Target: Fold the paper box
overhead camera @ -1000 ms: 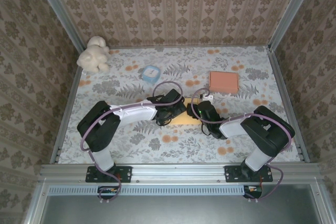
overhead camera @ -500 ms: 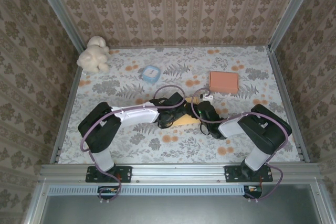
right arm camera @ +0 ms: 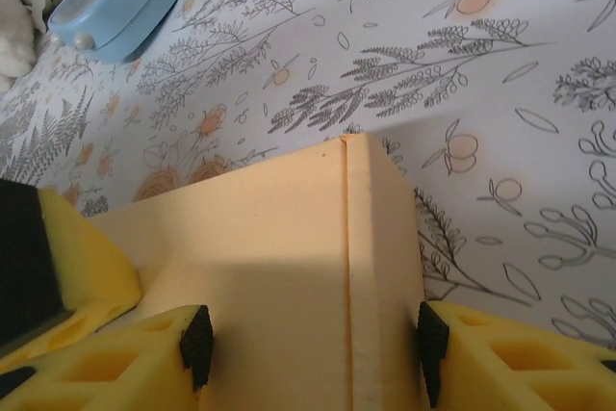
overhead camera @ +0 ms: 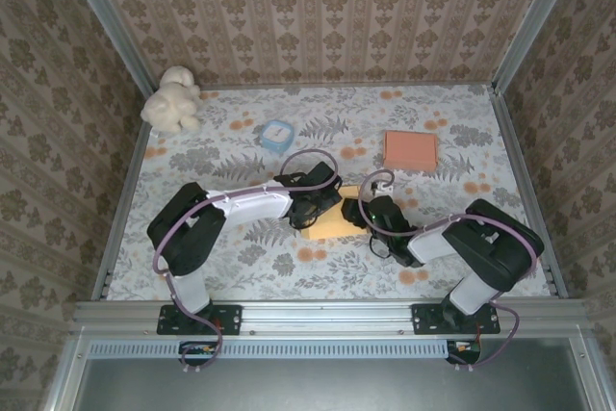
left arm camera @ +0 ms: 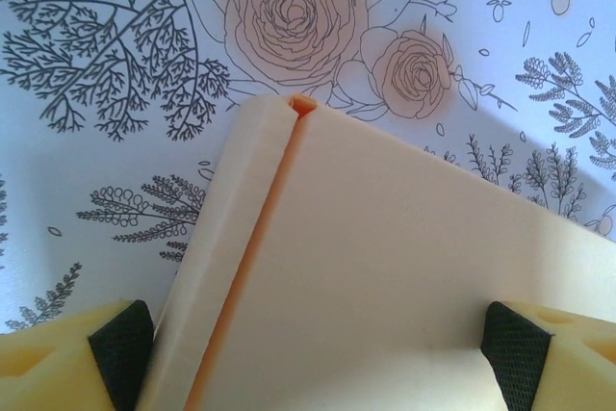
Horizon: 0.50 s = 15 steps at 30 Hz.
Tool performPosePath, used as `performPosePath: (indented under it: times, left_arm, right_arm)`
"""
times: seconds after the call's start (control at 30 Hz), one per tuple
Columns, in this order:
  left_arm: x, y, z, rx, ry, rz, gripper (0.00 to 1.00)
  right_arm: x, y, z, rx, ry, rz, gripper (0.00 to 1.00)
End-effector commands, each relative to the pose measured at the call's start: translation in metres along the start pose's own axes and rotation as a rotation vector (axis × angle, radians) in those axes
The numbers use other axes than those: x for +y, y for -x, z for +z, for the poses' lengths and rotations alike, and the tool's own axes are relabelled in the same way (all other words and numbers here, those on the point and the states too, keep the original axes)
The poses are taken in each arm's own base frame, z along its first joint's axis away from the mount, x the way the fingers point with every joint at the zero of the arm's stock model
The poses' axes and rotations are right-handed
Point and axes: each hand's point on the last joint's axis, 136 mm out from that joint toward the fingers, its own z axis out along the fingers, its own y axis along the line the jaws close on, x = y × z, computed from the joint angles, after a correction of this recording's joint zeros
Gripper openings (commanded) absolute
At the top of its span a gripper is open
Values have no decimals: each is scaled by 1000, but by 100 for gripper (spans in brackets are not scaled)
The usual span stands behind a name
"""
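Note:
The pale yellow paper box [overhead camera: 330,223] lies on the flowered tablecloth between the two arms. My left gripper [overhead camera: 315,203] is over its left part and my right gripper [overhead camera: 359,211] over its right part. In the left wrist view the box [left arm camera: 385,267] is cream, with a folded flap along its left edge showing an orange crease. The left gripper [left arm camera: 318,358] stands open, its pads wide apart, and the sheet runs on past the right pad. In the right wrist view the box [right arm camera: 260,257] sits under the open right gripper [right arm camera: 313,348] and continues under the left finger. The right pad is level with the box's edge.
A blue round container [overhead camera: 277,135] and a white plush toy [overhead camera: 173,98] stand at the back left. An orange flat box [overhead camera: 410,150] lies at the back right. Metal rails and wallpapered walls enclose the table. The left gripper's yellow finger [right arm camera: 67,257] is close to my right gripper.
The right gripper has shifted slightly toward the front over the box. It now lies more tilted and shows more between them. The right arm's elbow has shifted a little.

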Motion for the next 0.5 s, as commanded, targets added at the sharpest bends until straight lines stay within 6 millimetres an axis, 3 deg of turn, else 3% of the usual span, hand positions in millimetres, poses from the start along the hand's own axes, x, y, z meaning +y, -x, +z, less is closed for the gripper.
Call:
performPosePath:
  times: [0.0,0.23,0.33,0.47]
  left_arm:
    - [-14,14,-1,-38,-16,19,92]
    - [-22,37,18,-58,-15,157,87]
    - [-29,38,22,-64,-21,234,87]
    - [-42,43,24,-102,-76,337,86]
  right_arm:
    - [13,-31,-10,112,57,2,60]
    - [6,-18,-18,81,-12,-68,62]
    - [0,-4,-26,64,-73,-134,65]
    - [-3,28,-43,12,-123,-193,67]
